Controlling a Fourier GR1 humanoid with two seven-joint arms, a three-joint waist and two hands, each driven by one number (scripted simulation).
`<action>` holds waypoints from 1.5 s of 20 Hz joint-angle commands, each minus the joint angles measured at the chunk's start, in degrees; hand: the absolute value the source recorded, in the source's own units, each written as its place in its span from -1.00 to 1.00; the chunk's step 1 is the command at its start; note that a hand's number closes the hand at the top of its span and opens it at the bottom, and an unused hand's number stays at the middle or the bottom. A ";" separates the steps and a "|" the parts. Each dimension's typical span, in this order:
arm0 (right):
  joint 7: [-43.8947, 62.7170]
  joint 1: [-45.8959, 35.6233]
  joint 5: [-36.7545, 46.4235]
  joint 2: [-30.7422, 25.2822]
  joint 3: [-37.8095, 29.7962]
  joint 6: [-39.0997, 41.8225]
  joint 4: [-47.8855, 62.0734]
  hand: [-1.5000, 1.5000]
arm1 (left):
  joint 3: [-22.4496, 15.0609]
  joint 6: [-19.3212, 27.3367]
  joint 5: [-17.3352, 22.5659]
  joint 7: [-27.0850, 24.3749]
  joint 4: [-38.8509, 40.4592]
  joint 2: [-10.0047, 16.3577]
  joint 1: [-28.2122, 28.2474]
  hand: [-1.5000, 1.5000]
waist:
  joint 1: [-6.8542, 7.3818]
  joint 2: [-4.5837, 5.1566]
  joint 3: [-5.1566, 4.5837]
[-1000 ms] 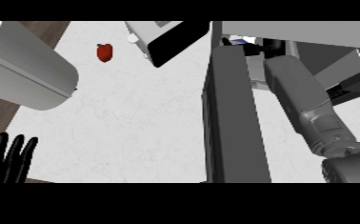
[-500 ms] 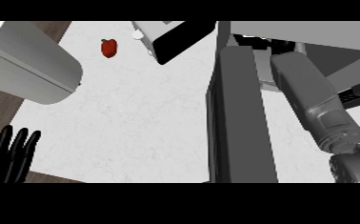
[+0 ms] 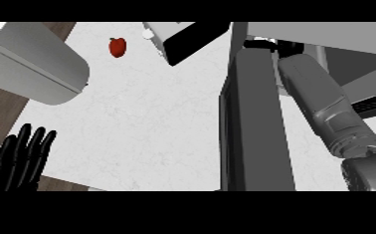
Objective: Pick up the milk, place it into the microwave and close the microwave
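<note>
Where visible, milk (image 3: 268,40) inside right hand (image 3: 256,44)

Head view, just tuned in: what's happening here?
The right forearm reaches up alongside a tall dark grey panel, probably the open microwave door. The right robot hand is mostly hidden near the panel's top, so I cannot tell whether it holds the milk. The left robot hand rests open at the lower left edge. A small red item lies on the white counter, apart from both hands.

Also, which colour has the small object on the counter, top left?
The small object is dark red; the head view shows it best.
</note>
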 commanded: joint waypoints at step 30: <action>-6.78 6.45 -4.64 -0.80 -5.28 21.25 -0.40 -1.00 | -8.57 3.57 -7.85 2.71 1.12 -3.96 -4.06 -1.00 | -3.49 -2.01 0.09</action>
